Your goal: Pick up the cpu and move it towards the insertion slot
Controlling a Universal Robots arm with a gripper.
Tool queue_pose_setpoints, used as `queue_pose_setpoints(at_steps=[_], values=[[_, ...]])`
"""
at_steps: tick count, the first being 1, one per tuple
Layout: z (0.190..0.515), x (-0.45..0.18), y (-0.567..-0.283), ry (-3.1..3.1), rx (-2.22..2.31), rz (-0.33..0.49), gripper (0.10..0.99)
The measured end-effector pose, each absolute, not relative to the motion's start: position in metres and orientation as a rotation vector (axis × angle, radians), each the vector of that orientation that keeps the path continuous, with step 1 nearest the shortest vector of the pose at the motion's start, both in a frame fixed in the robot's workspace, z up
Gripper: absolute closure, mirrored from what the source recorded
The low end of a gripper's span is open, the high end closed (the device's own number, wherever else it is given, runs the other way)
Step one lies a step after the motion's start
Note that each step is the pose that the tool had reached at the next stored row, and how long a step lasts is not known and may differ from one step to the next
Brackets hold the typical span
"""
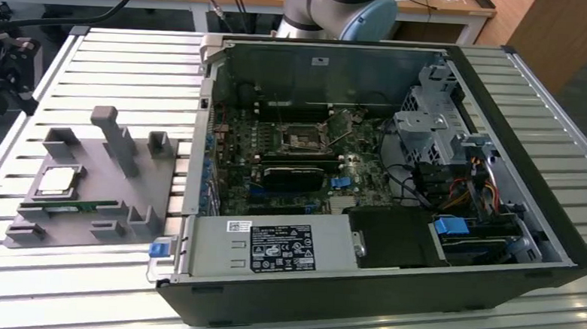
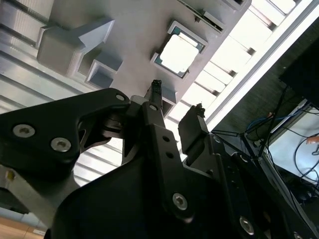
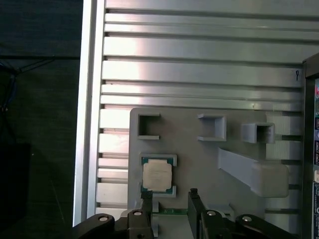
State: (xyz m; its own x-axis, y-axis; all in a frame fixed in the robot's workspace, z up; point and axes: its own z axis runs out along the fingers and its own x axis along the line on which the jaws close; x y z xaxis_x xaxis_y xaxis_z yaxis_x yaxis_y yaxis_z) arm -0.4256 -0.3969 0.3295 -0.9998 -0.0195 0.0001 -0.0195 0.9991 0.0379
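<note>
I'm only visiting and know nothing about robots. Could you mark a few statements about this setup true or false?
1. The gripper holds the cpu. False: it is open, and the cpu lies in the grey holder.
2. The computer case lies open. True.
3. The cpu sits in the insertion slot. False: it is outside the case.
4. The holder is at the exterior view's left of the case. True.

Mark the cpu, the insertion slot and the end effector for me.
cpu (image 3: 157, 175): first wrist view, middle of its silver top.
insertion slot (image 1: 302, 138): exterior view, dark centre of the socket.
end effector (image 3: 169, 194): first wrist view, midway between its open fingertips.
</note>
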Motion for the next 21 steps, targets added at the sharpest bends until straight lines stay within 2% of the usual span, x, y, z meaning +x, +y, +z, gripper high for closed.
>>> queue_pose_setpoints(at_steps=[21], values=[[0.309,-0.428,-0.398,-3.14,0.031,-0.06,0.671]])
